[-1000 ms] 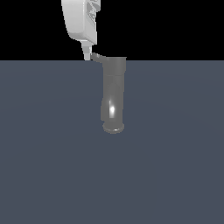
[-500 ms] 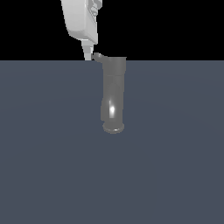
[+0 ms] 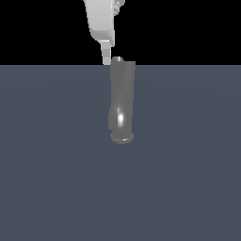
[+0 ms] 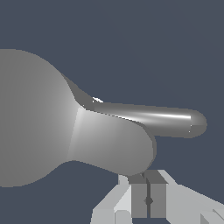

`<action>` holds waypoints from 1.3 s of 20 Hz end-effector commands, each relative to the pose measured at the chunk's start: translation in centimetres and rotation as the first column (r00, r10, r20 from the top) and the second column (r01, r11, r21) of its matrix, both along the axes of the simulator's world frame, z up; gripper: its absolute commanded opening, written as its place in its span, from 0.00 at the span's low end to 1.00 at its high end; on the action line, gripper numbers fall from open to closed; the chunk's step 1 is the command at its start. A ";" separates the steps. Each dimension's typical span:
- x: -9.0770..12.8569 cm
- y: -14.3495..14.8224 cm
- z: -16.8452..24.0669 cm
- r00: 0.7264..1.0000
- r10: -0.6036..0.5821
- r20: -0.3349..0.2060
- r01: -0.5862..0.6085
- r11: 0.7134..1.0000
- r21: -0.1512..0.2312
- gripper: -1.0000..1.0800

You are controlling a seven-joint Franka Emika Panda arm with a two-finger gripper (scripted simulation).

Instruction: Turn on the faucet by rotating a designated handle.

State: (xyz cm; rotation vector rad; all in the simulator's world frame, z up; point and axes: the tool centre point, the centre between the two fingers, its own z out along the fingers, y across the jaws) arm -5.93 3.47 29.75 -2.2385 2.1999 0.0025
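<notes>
The glossy grey faucet (image 3: 122, 99) stands as a thick tube on the dark floor, its flared rim at the bottom and its cap at the top. Only the rounded tip of the thin handle (image 3: 117, 59) shows above the cap. My white gripper (image 3: 107, 60) hangs just to the exterior view's left of the cap, its fingertips right beside the handle. In the wrist view the cap (image 4: 30, 118) fills one side and the handle (image 4: 162, 119) sticks out as a slim lever. My gripper (image 4: 148, 192) sits close by it, fingers together and holding nothing.
A flat dark grey floor (image 3: 188, 179) lies around the faucet. Black background lies beyond its far edge. Nothing else shows.
My gripper has moved to the exterior view's right, against the handle. The handle, which stuck out to the left of the cap, has swung in toward the cap.
</notes>
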 end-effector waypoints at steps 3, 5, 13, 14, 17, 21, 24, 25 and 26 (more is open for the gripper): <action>-0.4 -1.0 0.0 1.000 -0.002 -0.001 0.002 1.000 -0.001 0.00; 0.0 -2.1 0.0 1.000 -0.009 -0.001 0.009 1.000 -0.001 0.00; 1.4 -6.4 0.0 0.999 -0.036 -0.001 0.036 0.999 -0.002 0.00; 1.6 -7.0 0.0 0.999 -0.039 -0.001 0.039 0.999 -0.002 0.00; 2.0 -8.4 0.0 0.999 -0.048 -0.001 0.048 0.999 -0.003 0.00; 2.6 -10.3 0.0 0.998 -0.060 -0.001 0.060 0.998 -0.003 0.00; 2.1 -5.4 0.0 1.000 0.024 -0.018 -0.024 1.000 0.015 0.00; 2.4 -5.7 0.0 1.000 0.021 -0.018 -0.021 1.000 0.015 0.00; 2.7 -5.9 0.0 1.000 0.018 -0.017 -0.018 1.000 0.014 0.00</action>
